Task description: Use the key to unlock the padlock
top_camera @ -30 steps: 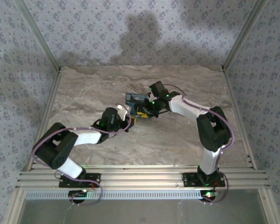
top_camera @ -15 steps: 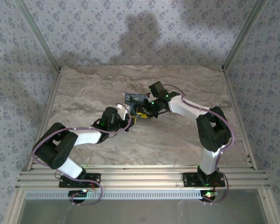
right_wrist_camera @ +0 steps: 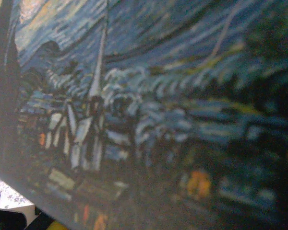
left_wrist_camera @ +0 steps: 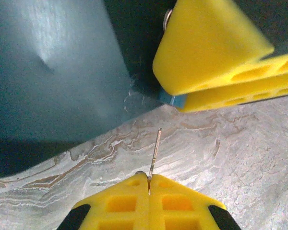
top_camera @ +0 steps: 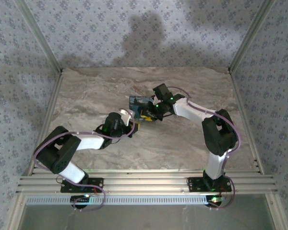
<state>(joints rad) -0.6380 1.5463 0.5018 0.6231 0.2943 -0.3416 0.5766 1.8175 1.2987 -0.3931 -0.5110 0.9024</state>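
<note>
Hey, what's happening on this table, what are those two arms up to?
Two robot arms are working on a padlock. The right fingers grip the dark blue padlock at the middle of the marble table. The left fingers are shut on a thin key, its tip pointing at the padlock but short of it, so the key is not in yet.

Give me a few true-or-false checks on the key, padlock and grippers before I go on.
1. The left gripper is shut on the key. True.
2. The key's tip is inside the padlock. False: it is short of the padlock, with bare table around the tip.
3. The padlock lies in the table's far left corner. False: it sits mid-table, between the two grippers.
4. The right gripper is at the padlock. True.
</note>
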